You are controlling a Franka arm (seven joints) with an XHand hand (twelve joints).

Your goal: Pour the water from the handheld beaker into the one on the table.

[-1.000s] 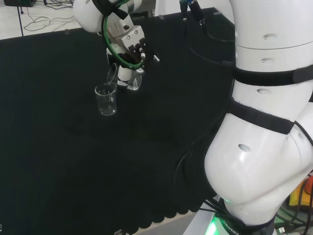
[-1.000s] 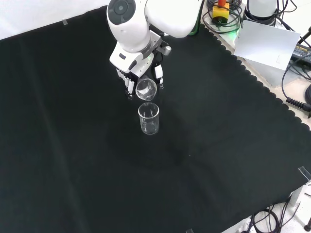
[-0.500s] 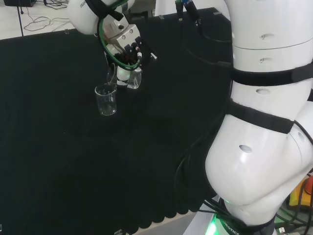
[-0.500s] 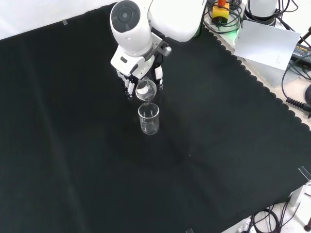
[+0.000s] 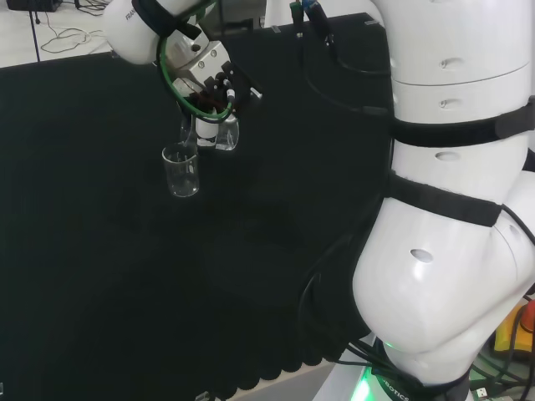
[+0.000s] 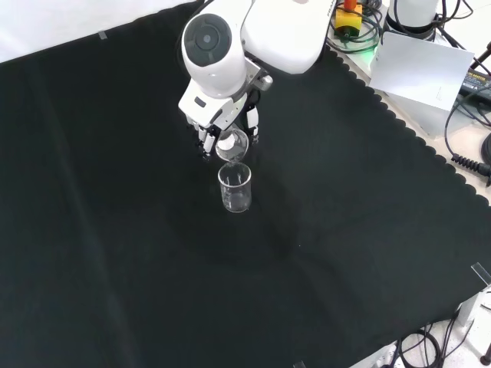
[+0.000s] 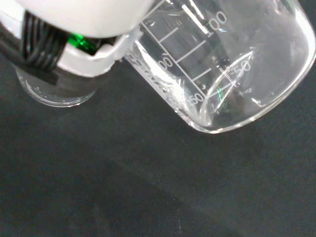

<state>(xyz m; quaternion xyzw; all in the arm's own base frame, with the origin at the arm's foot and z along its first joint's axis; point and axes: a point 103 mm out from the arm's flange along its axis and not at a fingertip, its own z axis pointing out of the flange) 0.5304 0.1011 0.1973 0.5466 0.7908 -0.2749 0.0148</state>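
Front view: a bench is seen, covered by a black cloth (image 6: 153, 253) with a wavy cut edge on the right. Past that edge, a grey box (image 6: 422, 73) and some cables (image 6: 468, 165) are seen on a pale floor. The cloth is soft, dull and flat.

A clear beaker on the table (image 6: 235, 187) is stood upright near the middle of the cloth. It is round, with thin shiny walls and an open top. Whether any water is in it cannot be told.

Just above it, a second clear glass, the handheld beaker (image 6: 232, 143), is held by the hand (image 6: 222, 123). The black and white fingers are curled round this glass. The glass is tipped far over, with its mouth turned down toward the standing beaker.

In the head view, the hand (image 5: 209, 88) is seen under a round white arm link (image 5: 134, 33), with a green cable (image 5: 180, 92) looped beside it. The beaker on the table (image 5: 181, 170) is stood just below and left of the hand.

In the wrist view, the handheld beaker (image 7: 222, 64) is seen close up, marked with white lines and numbers. A little water is gathered at its low side. The beaker on the table (image 7: 54, 91) is seen past it.
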